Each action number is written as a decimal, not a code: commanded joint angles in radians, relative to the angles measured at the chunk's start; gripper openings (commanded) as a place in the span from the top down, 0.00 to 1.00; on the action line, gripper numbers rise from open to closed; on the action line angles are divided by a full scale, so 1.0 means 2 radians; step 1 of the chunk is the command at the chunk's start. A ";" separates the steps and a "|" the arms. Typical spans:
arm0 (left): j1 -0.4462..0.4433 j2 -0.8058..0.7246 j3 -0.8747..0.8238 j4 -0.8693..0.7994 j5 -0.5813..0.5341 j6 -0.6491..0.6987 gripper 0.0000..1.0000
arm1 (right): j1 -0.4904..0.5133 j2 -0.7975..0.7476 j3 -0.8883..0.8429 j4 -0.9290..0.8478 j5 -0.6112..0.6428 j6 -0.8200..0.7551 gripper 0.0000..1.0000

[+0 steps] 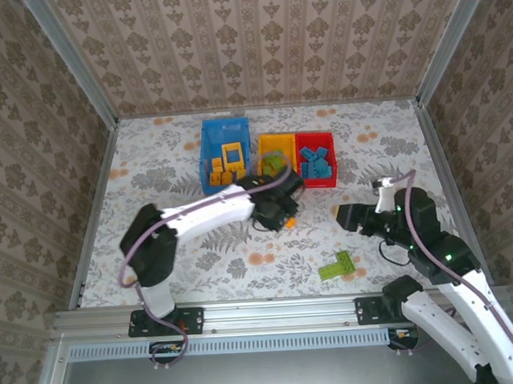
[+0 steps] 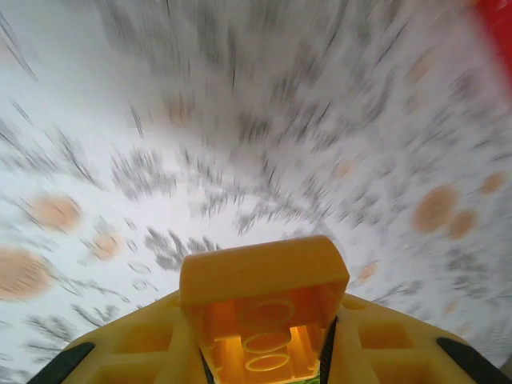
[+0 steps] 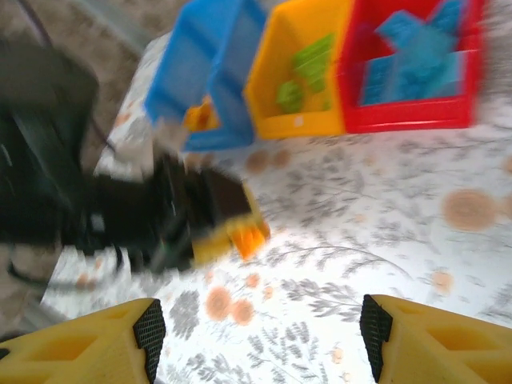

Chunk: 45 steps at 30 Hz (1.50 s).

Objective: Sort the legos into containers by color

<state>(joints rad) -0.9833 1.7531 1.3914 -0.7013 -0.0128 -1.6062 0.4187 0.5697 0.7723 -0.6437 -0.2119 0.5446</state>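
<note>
My left tool (image 1: pixel 277 210) pinches an orange brick (image 2: pixel 264 280), lifted for the blue bin (image 1: pixel 206 152) at 11 o'clock, where the orange ones go. My right tool (image 3: pixel 260 332) is spread, holding nothing. A green brick (image 1: pixel 336 265) lies on the counter (image 1: pixel 170 179).

Both arms are white tubes with chunky black joints. The left arm (image 1: pixel 207 207) has a long grey-purple cable (image 1: pixel 123 263) looping along it. The right arm (image 1: pixel 473 297) has one too, plus a tiny green light (image 1: pixel 450 252). The fingers (image 3: pixel 88 348) are yellow plastic with black ribbed pads (image 3: pixel 150 330).
</note>
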 commanded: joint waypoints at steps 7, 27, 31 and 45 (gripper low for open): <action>0.152 -0.018 0.101 -0.160 -0.147 0.315 0.71 | 0.195 0.136 0.031 0.140 0.117 -0.031 0.30; 0.255 0.168 0.316 -0.123 -0.202 0.526 0.74 | 0.203 0.269 0.055 0.282 0.148 -0.021 0.29; 0.254 0.193 0.329 -0.113 -0.208 0.540 0.74 | 0.202 0.268 0.051 0.280 0.154 -0.015 0.29; 0.250 0.298 0.401 -0.142 -0.236 0.553 0.71 | 0.201 0.247 0.031 0.267 0.157 -0.005 0.29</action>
<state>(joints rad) -0.4774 2.3264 2.1555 -0.9451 -0.4431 -0.5205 0.8238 1.0935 0.8497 -0.1097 0.0761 0.5236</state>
